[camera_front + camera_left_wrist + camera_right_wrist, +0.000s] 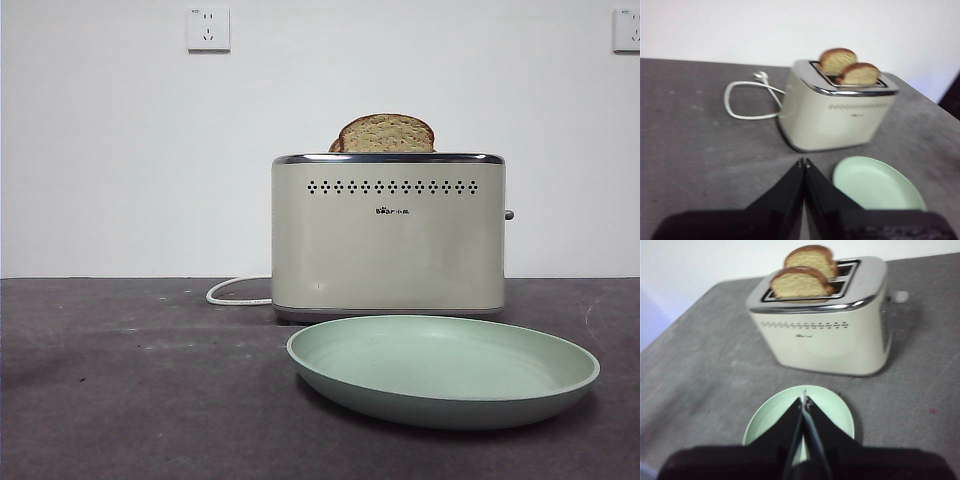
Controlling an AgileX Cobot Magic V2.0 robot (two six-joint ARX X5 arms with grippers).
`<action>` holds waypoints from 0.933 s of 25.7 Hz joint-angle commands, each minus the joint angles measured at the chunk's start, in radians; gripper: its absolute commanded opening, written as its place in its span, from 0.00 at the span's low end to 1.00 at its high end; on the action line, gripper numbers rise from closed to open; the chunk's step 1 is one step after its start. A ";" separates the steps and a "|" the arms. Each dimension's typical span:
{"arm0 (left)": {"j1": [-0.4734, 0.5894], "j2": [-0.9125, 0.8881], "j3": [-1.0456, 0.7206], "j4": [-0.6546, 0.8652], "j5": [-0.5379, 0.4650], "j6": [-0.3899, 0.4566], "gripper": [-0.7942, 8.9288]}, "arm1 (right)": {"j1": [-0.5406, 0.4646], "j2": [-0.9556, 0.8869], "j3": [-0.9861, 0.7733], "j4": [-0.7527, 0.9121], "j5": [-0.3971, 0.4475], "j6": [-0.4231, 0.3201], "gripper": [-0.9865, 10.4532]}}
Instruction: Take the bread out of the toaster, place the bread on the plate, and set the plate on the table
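The cream toaster (388, 240) stands on the dark grey table (120, 390) with two slices upright in its slots. The bread (386, 134) is the larger domed slice in the slot nearest the dotted face, also seen as the bread (858, 74) and the bread (800, 284). The mint-green plate (440, 372) lies flat on the table just before the toaster. My left gripper (804, 161) is shut and holds nothing, back from the toaster and beside the plate (875, 185). My right gripper (804, 400) is shut and holds nothing, high up to the right of the plate (832, 407). Neither gripper shows in the front view.
A second, smaller slice (810, 259) sits in the rear slot. The white cord (747, 97) loops on the table beside the toaster. The toaster's lever (899, 296) sticks out of one end. Two wall sockets (208, 28) hang on the white wall behind.
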 commanded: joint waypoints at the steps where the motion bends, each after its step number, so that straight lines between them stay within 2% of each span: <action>1: 0.002 0.033 0.065 -0.047 0.053 0.039 0.07 | 0.005 0.050 0.099 -0.090 -0.010 -0.074 0.08; 3: 0.002 0.060 0.112 -0.085 0.098 0.059 0.07 | 0.010 0.080 0.158 -0.155 -0.015 -0.093 0.08; 9: 0.002 0.121 0.219 -0.205 0.180 0.130 0.07 | 0.027 0.126 0.242 -0.286 -0.142 -0.119 0.08; 19: 0.002 0.132 0.249 -0.232 0.208 0.137 0.08 | 0.040 0.126 0.244 -0.314 -0.164 -0.137 0.10; 21: 0.002 0.132 0.249 -0.232 0.208 0.137 0.10 | 0.040 0.126 0.244 -0.314 -0.164 -0.137 0.20; 23: 0.002 0.132 0.249 -0.232 0.208 0.135 0.25 | 0.040 0.126 0.244 -0.314 -0.164 -0.137 0.35; 24: 0.002 0.132 0.249 -0.232 0.208 0.133 0.38 | 0.040 0.126 0.244 -0.314 -0.164 -0.135 0.43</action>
